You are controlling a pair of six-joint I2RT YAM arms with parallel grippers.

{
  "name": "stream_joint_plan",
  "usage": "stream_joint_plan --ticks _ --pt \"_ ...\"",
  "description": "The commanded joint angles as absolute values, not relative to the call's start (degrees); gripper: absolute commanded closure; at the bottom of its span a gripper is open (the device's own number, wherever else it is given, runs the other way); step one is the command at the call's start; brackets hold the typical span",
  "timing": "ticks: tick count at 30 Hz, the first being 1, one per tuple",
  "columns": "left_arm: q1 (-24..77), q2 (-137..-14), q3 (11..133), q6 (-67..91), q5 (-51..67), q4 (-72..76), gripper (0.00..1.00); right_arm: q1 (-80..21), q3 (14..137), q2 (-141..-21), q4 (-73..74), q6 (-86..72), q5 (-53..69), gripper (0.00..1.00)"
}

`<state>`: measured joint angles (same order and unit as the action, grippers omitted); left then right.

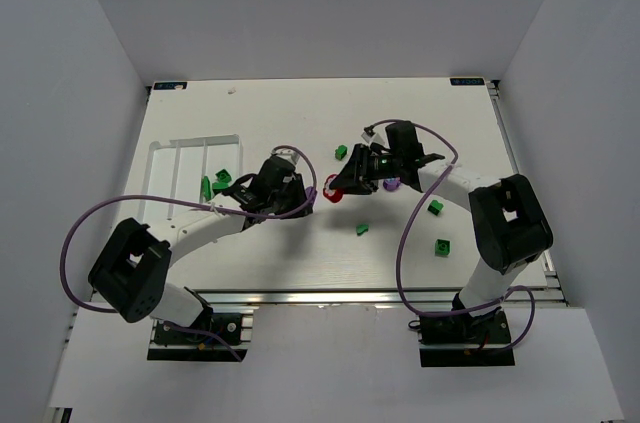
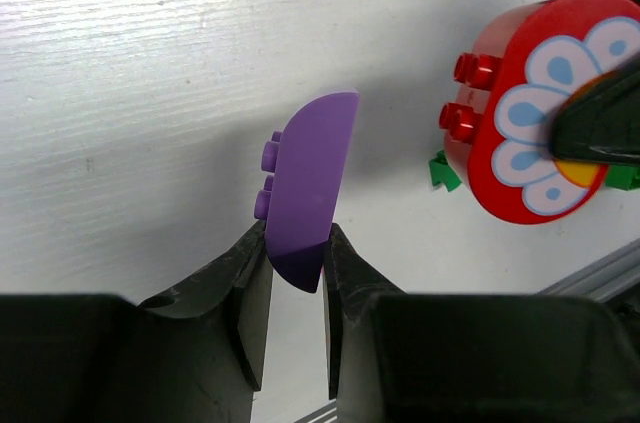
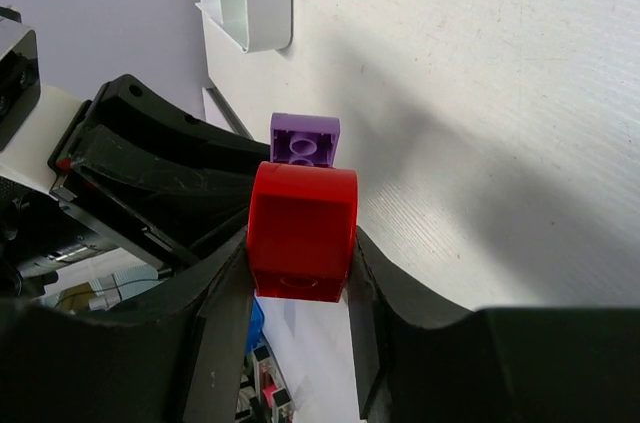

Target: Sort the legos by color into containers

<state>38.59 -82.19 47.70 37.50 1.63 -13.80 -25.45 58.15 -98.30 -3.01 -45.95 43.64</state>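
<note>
My left gripper [image 2: 297, 261] is shut on a rounded purple brick [image 2: 310, 183] and stands at the table's middle [image 1: 303, 195]. My right gripper [image 3: 300, 265] is shut on a rounded red brick [image 3: 302, 228] with a white and blue flower print [image 2: 545, 108], close to the right of the purple brick [image 1: 333, 188]. The two grippers nearly meet tip to tip. The white compartment tray [image 1: 170, 168] lies at the left with green bricks [image 1: 222, 177] in its right compartment; it also shows in the right wrist view [image 3: 265, 3]. The purple brick shows behind the red one [image 3: 305, 139].
Loose green bricks lie on the table behind the grippers [image 1: 342, 152], in front of them [image 1: 362, 229] and to the right [image 1: 436, 207], [image 1: 441, 247]. Another purple brick [image 1: 391, 184] sits under the right arm. Purple cables loop from both arms.
</note>
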Motion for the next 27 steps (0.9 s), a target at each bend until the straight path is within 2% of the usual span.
stream_joint_plan --ticks 1,9,15,21,27 --pt "38.4 -80.9 48.6 37.1 -2.0 -16.3 0.91 -25.2 57.8 -97.6 -2.6 -44.1 43.9 1.0" --pt "32.3 -77.6 56.1 37.9 -8.1 -28.7 0.92 -25.2 61.0 -95.8 5.0 -32.5 41.7 1.0" --pt "15.1 -72.7 60.0 33.7 -10.2 -40.1 0.92 -25.3 62.7 -94.8 9.1 -27.2 40.6 1.0" --pt "-2.9 -75.8 62.1 26.7 -14.6 -46.3 0.92 -25.5 65.2 -94.7 12.5 -22.4 39.9 1.0" --pt "-11.9 -82.5 63.1 24.1 -17.8 -44.0 0.91 -25.9 66.8 -94.7 14.6 -19.6 39.8 1.0"
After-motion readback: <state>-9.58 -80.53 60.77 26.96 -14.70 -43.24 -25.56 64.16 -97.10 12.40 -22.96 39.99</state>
